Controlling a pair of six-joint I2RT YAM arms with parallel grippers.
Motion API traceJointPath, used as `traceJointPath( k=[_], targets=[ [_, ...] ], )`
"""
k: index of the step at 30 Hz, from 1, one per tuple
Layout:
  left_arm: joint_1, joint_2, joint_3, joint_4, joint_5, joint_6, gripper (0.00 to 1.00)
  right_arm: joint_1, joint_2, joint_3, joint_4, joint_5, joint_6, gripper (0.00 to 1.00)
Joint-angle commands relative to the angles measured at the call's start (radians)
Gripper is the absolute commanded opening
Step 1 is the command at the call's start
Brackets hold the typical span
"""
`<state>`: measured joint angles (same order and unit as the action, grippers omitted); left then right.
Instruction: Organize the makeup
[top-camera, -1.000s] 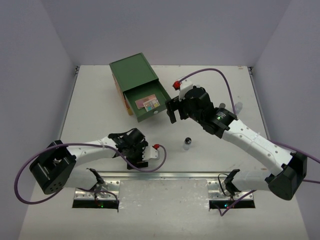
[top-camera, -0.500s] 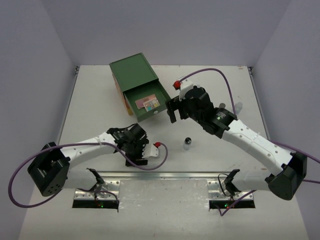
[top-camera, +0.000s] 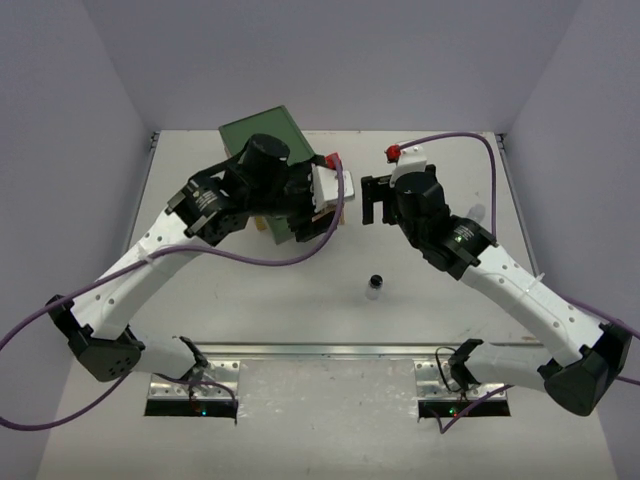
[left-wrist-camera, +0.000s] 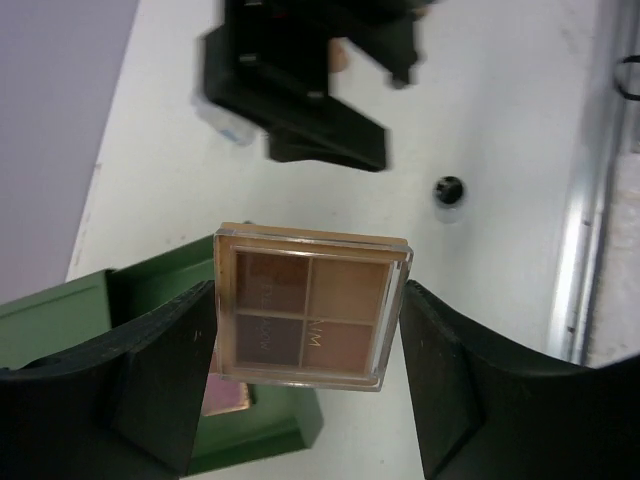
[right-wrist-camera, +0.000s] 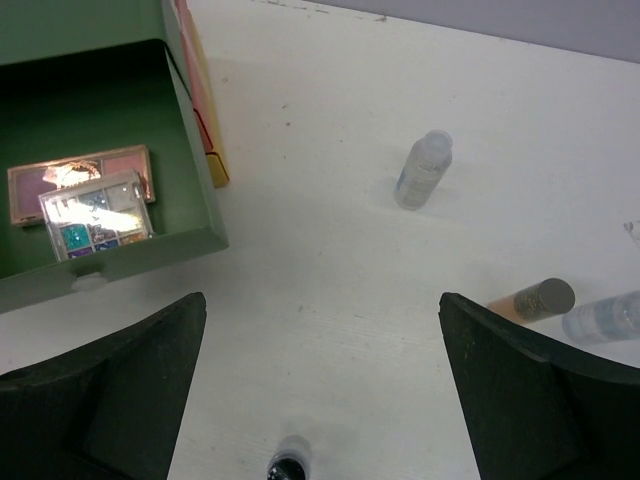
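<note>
The left gripper (left-wrist-camera: 306, 325) is about half open and clamps a tan palette (left-wrist-camera: 310, 305) by two opposite edges, one finger pressed against each side. The palette hangs in the air in the centre of the left wrist view. It faces the lens flat-on, showing four brown and tan pans under a clear lid. At the lower left of that view, beneath the palette, is part of a green box (top-camera: 255, 132). In the top view this gripper is over the box, in the upper middle of the frame.

The right gripper (right-wrist-camera: 320, 395) has its jaws spread very wide, with nothing between them. Its two dark fingers fill the lower corners of the right wrist view, above the bare white table (right-wrist-camera: 330, 260), and touch nothing. In the top view it faces the left gripper, just to that gripper's right.

The box's drawer (right-wrist-camera: 120, 265) stands pulled out at the upper left of the right wrist view. Inside lie a pink palette (right-wrist-camera: 95, 180) and a multicolour palette (right-wrist-camera: 95, 218), touching, with the multicolour one nearer the front wall.

A clear bottle (right-wrist-camera: 422, 170) stands on the table at upper centre-right. An amber bottle (right-wrist-camera: 530, 300) and a second clear bottle (right-wrist-camera: 605, 317) stand close together at the right edge. A black-capped jar (top-camera: 375, 285) stands near the middle of the table, well apart from both grippers.
</note>
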<state>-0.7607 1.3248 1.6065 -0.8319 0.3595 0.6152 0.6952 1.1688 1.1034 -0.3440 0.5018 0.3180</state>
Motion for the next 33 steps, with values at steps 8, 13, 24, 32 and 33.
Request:
traceJointPath(
  k=[8,13,24,32,33],
  targets=[
    [0.195,0.324,0.181,0.021,-0.342,-0.078,0.02,-0.001,-0.029,-0.022,0.027,0.012,0.033,0.98],
    [0.195,0.366,0.173,0.038,-0.403,-0.095,0.12,-0.002,-0.050,-0.052,0.028,-0.005,0.042,0.98],
    [0.195,0.403,0.144,0.023,-0.419,-0.091,0.66,-0.001,0.019,-0.033,0.023,-0.228,0.010,0.98],
    [0.195,0.399,0.182,0.022,-0.415,-0.092,0.78,-0.002,0.038,-0.053,0.082,-0.303,0.027,0.98],
    [0.195,0.400,0.185,0.021,-0.415,-0.091,0.78,-0.002,0.044,-0.049,0.078,-0.309,0.028,0.98]
  ],
)
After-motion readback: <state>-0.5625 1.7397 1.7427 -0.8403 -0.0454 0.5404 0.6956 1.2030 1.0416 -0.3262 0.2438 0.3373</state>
